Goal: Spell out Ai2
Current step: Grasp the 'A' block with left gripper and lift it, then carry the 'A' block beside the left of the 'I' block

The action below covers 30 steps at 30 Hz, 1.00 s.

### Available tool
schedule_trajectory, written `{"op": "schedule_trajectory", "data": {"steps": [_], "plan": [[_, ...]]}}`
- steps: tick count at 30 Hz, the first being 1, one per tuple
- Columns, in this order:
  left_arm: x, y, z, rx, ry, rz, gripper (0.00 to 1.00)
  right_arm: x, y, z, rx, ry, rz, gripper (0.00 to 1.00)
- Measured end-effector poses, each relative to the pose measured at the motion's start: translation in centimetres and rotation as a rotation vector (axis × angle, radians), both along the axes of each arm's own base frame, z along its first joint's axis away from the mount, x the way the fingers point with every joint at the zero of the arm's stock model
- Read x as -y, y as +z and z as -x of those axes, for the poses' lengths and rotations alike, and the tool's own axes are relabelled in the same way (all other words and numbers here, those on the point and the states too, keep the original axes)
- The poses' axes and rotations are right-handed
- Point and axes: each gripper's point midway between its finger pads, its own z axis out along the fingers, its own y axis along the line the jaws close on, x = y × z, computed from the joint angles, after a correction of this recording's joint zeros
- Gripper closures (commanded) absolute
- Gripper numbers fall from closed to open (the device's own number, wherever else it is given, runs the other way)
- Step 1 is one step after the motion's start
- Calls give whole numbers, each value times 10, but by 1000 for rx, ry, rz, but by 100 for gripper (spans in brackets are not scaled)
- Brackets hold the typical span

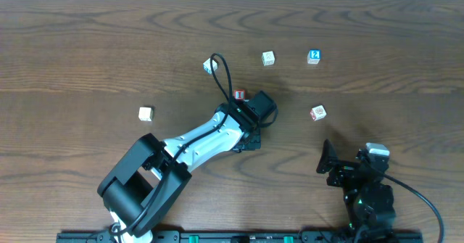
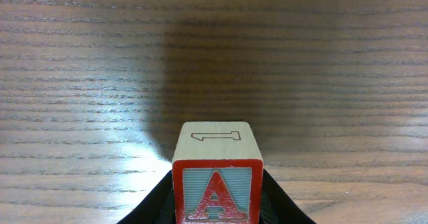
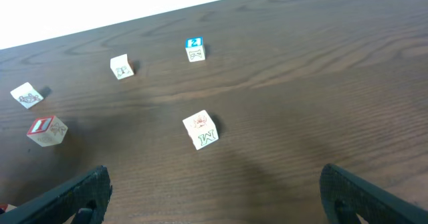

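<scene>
The A cube (image 2: 217, 184), its pale blue face bordered in red with a red "A", sits between the black fingers (image 2: 277, 200) of my left gripper (image 2: 217, 207), which press on both its sides. From overhead the left gripper (image 1: 257, 109) covers that cube. The red-bordered I cube (image 1: 239, 94) lies just beyond its left side and also shows in the right wrist view (image 3: 47, 130). The blue 2 cube (image 1: 314, 56) (image 3: 194, 49) rests far right. My right gripper (image 1: 330, 159) (image 3: 214, 190) stands open and empty near the front right.
Pale cubes lie scattered on the wooden table (image 1: 377, 83): one at the left (image 1: 146, 113), one by the left arm's cable (image 1: 210, 66), one at the back (image 1: 268, 57). A cube with a green "M" (image 1: 317, 112) (image 3: 201, 130) sits ahead of the right gripper.
</scene>
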Motion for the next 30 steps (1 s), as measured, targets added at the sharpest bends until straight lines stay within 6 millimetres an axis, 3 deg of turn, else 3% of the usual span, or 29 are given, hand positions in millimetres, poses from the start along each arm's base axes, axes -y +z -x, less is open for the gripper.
{"op": "schedule_trajectory", "data": {"steps": [7,15,19,27,30], "plan": [[-3,0,-1,8,0,-15,87,0,0,0,0,0,0,1],[-21,0,-12,27,11,-66,93,0,0,0,0,0,0,1],[-41,8,-32,48,43,-104,94,0,0,0,0,0,0,1],[-66,47,-102,181,82,-77,94,0,0,0,0,0,0,1],[-70,51,-118,217,77,-52,94,0,0,0,0,0,0,1]]}}
